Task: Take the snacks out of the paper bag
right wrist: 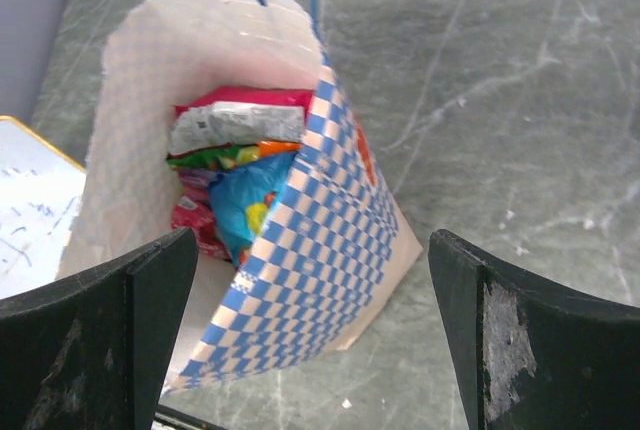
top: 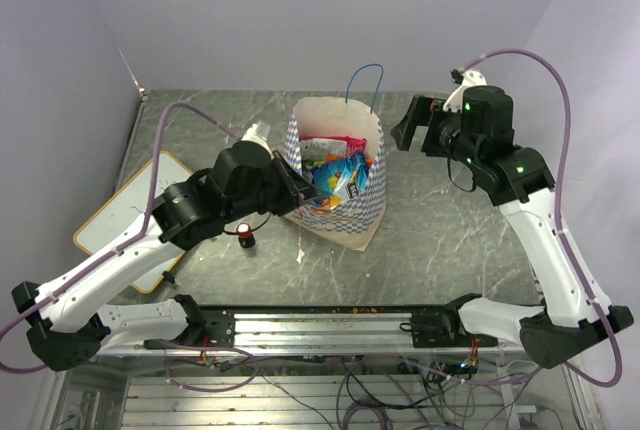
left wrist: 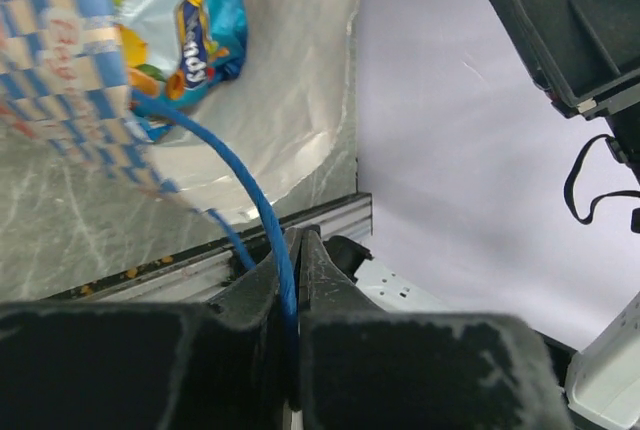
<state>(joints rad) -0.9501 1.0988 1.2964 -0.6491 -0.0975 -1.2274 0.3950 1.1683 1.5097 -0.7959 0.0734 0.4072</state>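
- Cord [left wrist: 255, 195] is sitting pinched in the closed left gripper [left wrist: 297, 250], holding the bag [top: 350, 212] mouth open.
- Snacks [right wrist: 245, 200] are lying inside the bag, between both grippers.
- Right gripper [top: 408, 125], jaws spread, is hovering beyond; moving left to grasp the bag's other handle looks best.

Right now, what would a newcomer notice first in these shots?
A checkered paper bag sits open-mouthed in the middle of the table, stuffed with bright snack packets. The left tool is shut on the bag's blue cord handle. The right tool hangs open just to the right of the bag.
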